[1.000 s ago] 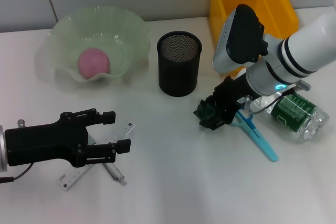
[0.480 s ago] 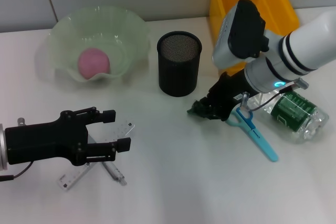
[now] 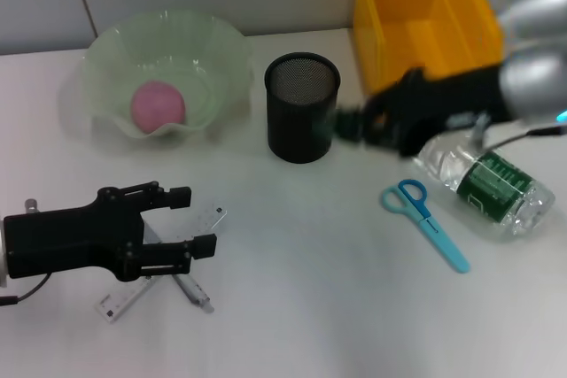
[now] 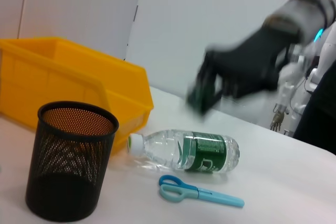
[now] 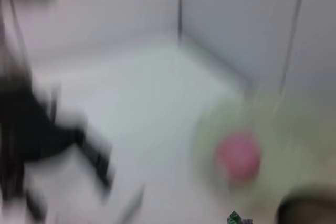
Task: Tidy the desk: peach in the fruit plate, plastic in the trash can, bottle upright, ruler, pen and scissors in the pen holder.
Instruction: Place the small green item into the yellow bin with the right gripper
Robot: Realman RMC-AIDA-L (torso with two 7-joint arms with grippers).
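Note:
My right gripper is raised in the air between the black mesh pen holder and the yellow trash can, shut on a dark green plastic scrap. The blue scissors and the clear bottle, which lies on its side, are on the table below it. The pink peach sits in the green fruit plate. My left gripper is open at the front left, over the white ruler and the pen.
The trash can stands at the back right, just behind the bottle. The pen holder stands mid-table, just right of the plate. The right wrist view is blurred; the peach and the plastic scrap show in it.
My right gripper has lifted the plastic scrap off the table beside the scissors and swung up and back toward the trash can. The left arm has barely moved.

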